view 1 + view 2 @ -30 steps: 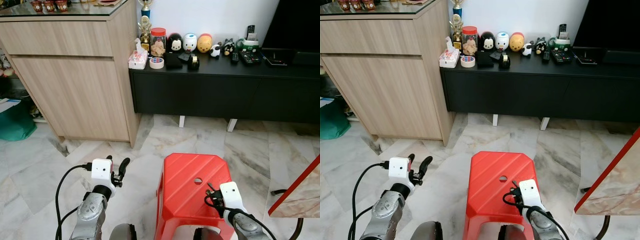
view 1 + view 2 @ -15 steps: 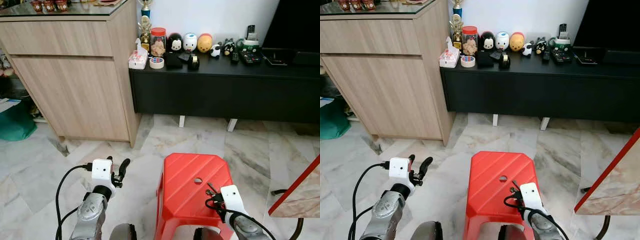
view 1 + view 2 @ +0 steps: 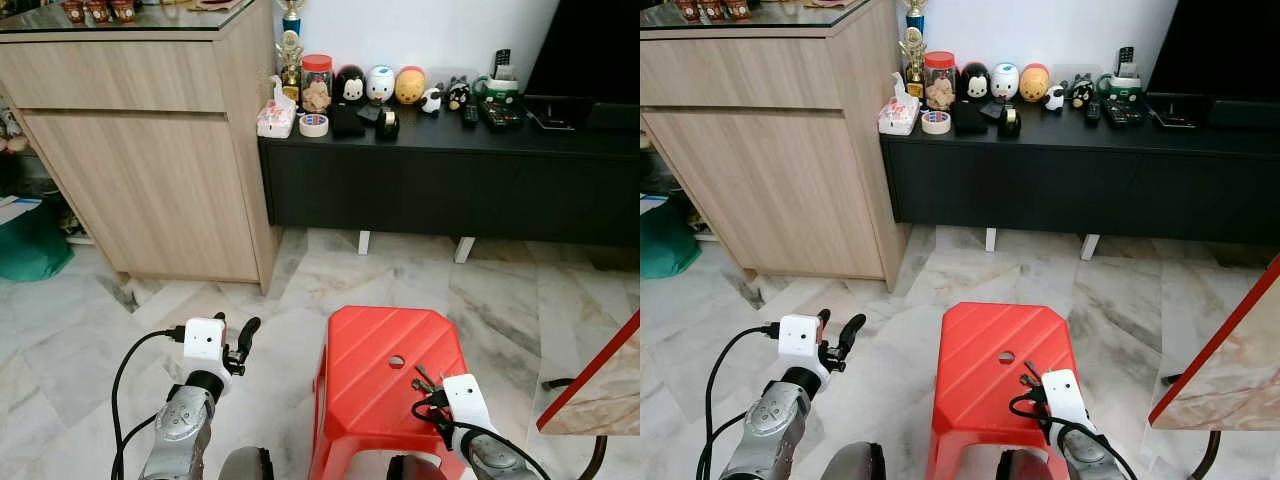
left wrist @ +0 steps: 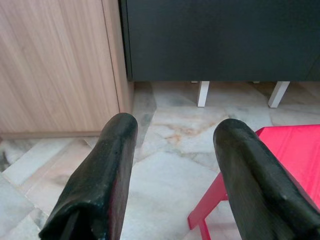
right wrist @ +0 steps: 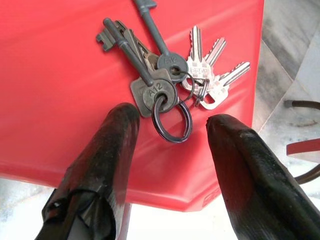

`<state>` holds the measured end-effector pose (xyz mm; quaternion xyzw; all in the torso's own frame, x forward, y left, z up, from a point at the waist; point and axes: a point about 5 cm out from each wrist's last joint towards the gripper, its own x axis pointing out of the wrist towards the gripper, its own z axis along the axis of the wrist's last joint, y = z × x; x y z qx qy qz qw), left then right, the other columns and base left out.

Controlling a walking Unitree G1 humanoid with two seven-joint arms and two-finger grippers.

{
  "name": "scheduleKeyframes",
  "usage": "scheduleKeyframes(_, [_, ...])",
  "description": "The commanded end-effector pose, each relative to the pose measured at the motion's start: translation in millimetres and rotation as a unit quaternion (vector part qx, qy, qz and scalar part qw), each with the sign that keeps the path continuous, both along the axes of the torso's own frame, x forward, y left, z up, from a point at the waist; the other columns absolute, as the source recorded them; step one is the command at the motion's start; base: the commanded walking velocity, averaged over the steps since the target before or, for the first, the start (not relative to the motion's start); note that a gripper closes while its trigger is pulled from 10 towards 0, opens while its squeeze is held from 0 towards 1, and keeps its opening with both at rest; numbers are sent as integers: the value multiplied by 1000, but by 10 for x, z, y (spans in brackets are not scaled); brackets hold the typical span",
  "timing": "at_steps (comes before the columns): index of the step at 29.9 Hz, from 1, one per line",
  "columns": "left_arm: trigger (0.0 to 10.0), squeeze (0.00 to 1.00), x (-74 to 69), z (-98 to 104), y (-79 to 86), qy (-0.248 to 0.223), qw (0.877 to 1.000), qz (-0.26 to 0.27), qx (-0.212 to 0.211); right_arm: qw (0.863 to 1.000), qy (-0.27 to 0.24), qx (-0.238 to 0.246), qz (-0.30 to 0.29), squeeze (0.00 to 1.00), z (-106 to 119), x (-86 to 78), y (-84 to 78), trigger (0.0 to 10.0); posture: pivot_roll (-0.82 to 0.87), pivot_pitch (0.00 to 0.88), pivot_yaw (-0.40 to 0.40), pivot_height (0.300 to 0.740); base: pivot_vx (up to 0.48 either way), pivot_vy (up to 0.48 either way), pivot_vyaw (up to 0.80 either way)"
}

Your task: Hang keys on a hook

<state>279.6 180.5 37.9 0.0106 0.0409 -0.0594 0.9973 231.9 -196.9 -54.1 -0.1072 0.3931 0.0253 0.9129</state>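
1. The right gripper (image 5: pixel 170 150) hangs low over the near right part of the red stool (image 3: pixel 370 380), fingers spread wide and holding nothing.
2. The keys (image 5: pixel 165 80) lie flat on the stool top, their dark ring between the fingertips, seemingly untouched.
3. The left gripper (image 4: pixel 172 165) hovers over the marble floor (image 3: pixel 100 340), open and empty.
4. Beyond stand a wooden cabinet (image 3: pixel 150 150) and a black sideboard (image 3: pixel 450 180).

One key bunch (image 5: pixel 170 82), one red stool (image 3: pixel 385 385).
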Motion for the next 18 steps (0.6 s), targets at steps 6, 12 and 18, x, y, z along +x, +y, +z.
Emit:
scheduleKeyframes(6, [10000,0,-39,-62,18,17,1000,0,7,1000,3,-7,-3,0,26,49,-10,10000,38,10,-22,614,0,0,0])
scheduleKeyframes(12, [10000,0,-41,-67,22,19,1000,2,9,1000,0,-11,-6,0,58,92,-38,0,40,10,-22,614,0,0,0])
scheduleKeyframes(18, [10000,0,-44,-73,23,21,1000,0,13,1000,-2,-13,-6,0,81,125,-50,0,45,10,-20,614,0,0,0])
